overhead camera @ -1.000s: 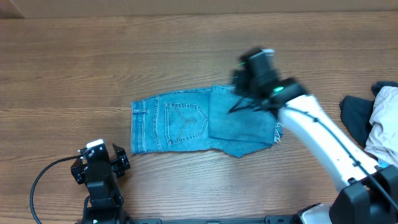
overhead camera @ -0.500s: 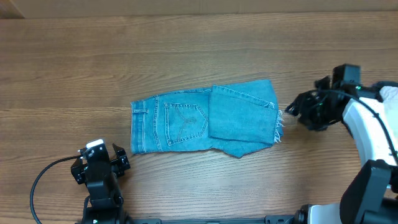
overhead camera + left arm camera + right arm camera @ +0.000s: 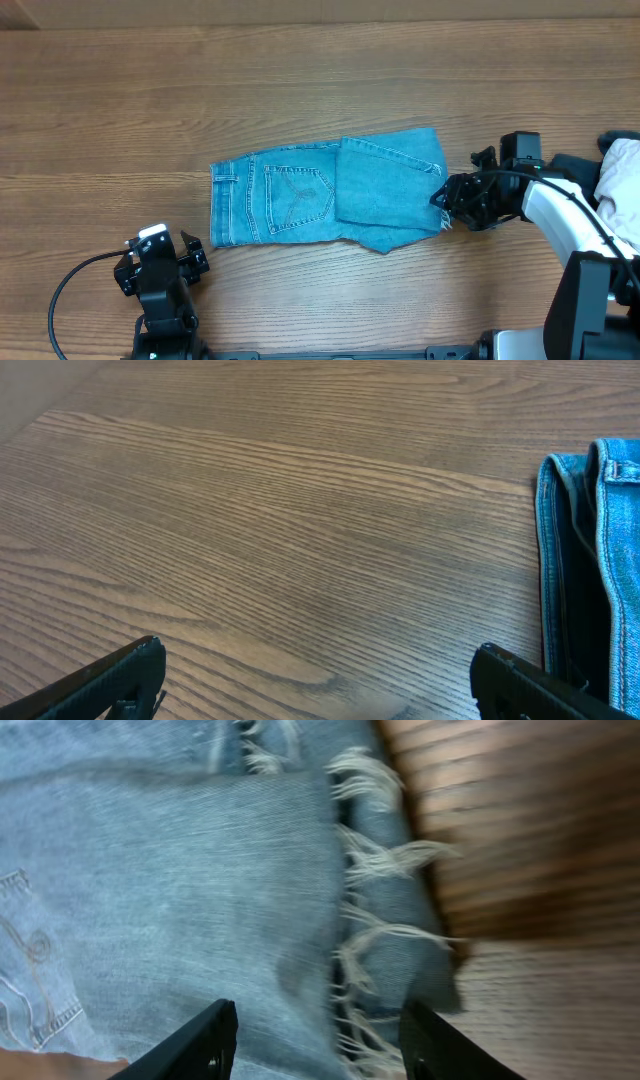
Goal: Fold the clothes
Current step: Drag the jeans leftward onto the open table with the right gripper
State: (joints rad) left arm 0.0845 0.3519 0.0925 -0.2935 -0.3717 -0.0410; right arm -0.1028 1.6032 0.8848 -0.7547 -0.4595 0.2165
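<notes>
Overhead, the right gripper (image 3: 447, 200) sits at the frayed hem (image 3: 375, 855) of the half-folded jeans (image 3: 290, 195), which stretch away ahead of it; its jaws stand apart, clamped on nothing. Likely the next fold is beginning: it needs to pinch the hem layers, then lift.

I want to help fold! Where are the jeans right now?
In the overhead view, the jeans lie flat near the middle of the wooden table, with the right arm's fingers at their frayed right edge.
</notes>
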